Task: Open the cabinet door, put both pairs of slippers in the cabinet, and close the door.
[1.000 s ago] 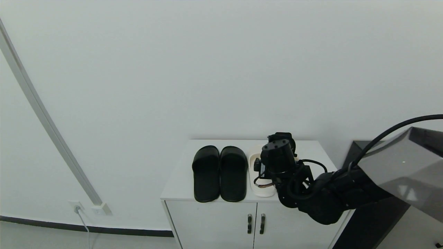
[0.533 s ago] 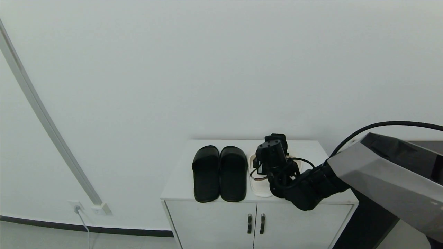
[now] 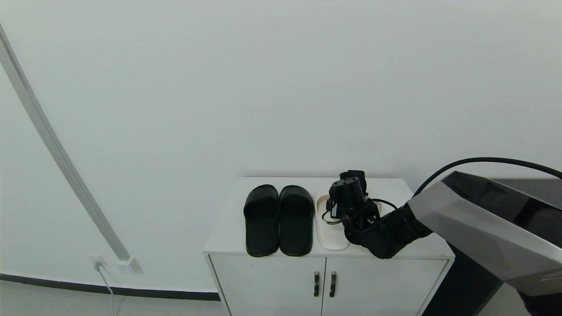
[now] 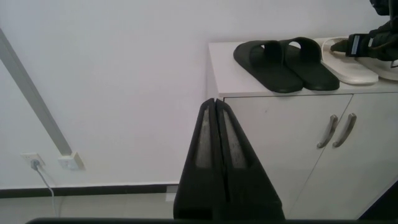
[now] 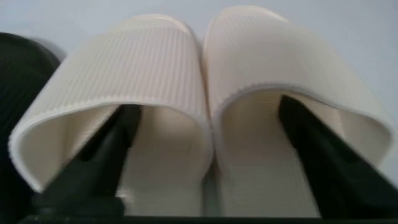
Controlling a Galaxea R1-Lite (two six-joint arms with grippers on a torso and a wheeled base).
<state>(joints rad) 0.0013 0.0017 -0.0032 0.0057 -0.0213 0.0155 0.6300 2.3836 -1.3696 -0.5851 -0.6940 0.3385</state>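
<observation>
On top of the white cabinet (image 3: 228,232) lie a pair of black slippers (image 3: 279,221) and, to their right, a pair of cream slippers (image 3: 330,235). My right gripper (image 5: 208,165) is open over the cream pair (image 5: 186,81), with one finger (image 5: 99,162) under each strap. In the head view the right gripper (image 3: 350,193) and its arm hide most of that pair. Both cabinet doors (image 3: 272,285) are closed, their handles (image 3: 325,283) side by side. My left gripper (image 4: 215,109) is shut and empty, well left of the cabinet (image 4: 273,143) and higher than its top.
A bare white wall rises behind the cabinet. A slanted grey conduit (image 3: 57,149) runs down to a wall socket (image 3: 97,262) with a cable at the lower left. A dark object (image 3: 461,281) stands against the cabinet's right side.
My right arm has pushed forward and lower across the cabinet top, and its gripper has slid in under the cream slippers' straps. The slippers and the doors have stayed in place.
</observation>
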